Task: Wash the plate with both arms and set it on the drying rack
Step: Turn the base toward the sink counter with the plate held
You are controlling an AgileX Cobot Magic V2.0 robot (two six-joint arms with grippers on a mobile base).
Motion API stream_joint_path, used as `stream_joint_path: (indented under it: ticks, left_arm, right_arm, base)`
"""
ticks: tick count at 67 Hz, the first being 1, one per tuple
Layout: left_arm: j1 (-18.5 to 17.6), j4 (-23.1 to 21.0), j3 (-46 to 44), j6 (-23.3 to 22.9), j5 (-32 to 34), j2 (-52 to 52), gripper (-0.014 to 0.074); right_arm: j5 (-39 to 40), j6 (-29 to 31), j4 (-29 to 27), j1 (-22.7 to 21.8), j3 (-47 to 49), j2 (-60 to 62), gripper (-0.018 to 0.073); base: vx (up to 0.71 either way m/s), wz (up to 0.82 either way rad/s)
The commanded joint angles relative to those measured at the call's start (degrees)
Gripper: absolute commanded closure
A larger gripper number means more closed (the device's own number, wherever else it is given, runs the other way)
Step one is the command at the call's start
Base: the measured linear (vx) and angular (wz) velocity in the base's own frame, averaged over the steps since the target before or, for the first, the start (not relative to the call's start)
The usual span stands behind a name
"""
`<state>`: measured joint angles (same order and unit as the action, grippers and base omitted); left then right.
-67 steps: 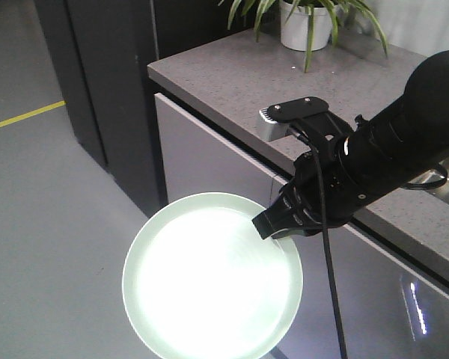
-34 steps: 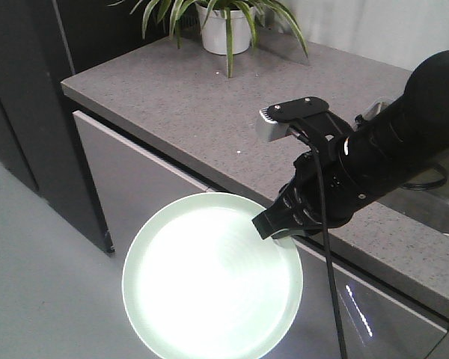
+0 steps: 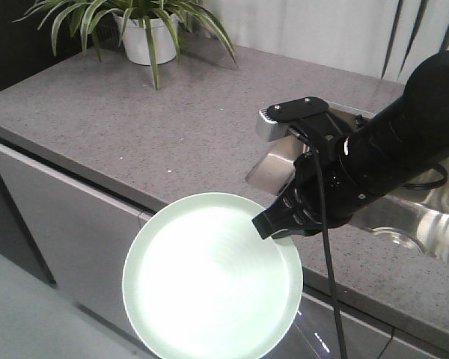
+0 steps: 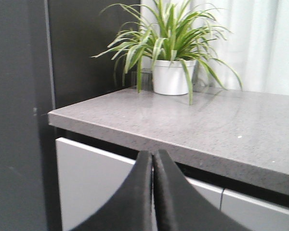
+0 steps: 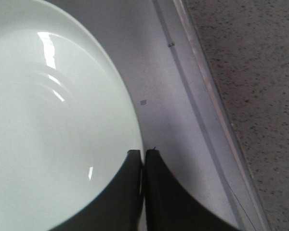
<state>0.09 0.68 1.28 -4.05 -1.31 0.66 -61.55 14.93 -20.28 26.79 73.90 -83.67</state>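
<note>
The plate [image 3: 209,280] is round, pale mint-green and glossy, with a low raised rim. It is held face up, clear of the bench [image 3: 120,127] and beyond its front edge. The pincer [image 3: 269,224] of the matte-black right arm [image 3: 404,134] is clamped on the rim nearest the bench.

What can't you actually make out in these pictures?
Drying rack: in no view.
Plate: front view, centre washed out by glare, bottom rim cut by the frame edge.
Sink: front view, mostly behind the right arm and off-frame.
Right gripper: right wrist view, its fingers cover the rim they pinch.
Left gripper: shut and empty; its arm appears nowhere.
</note>
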Motion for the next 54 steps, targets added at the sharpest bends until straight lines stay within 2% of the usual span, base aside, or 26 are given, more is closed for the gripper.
stream_joint_path:
  ticks: [1, 54]
  left_arm:
    - [-0.2, -0.2, -1.2, -0.1, 4.4, 0.8, 0.0603]
    - [-0.2, -0.2, -1.2, -0.1, 4.4, 0.8, 0.0603]
  right_arm:
    - [1.8, 0.6, -1.4, -0.2, 1.5, 2.2, 0.0561]
    - [1.8, 0.6, -1.4, -0.2, 1.5, 2.2, 0.0561]
  base:
    - [0.10, -0.29]
    - [0.07, -0.24]
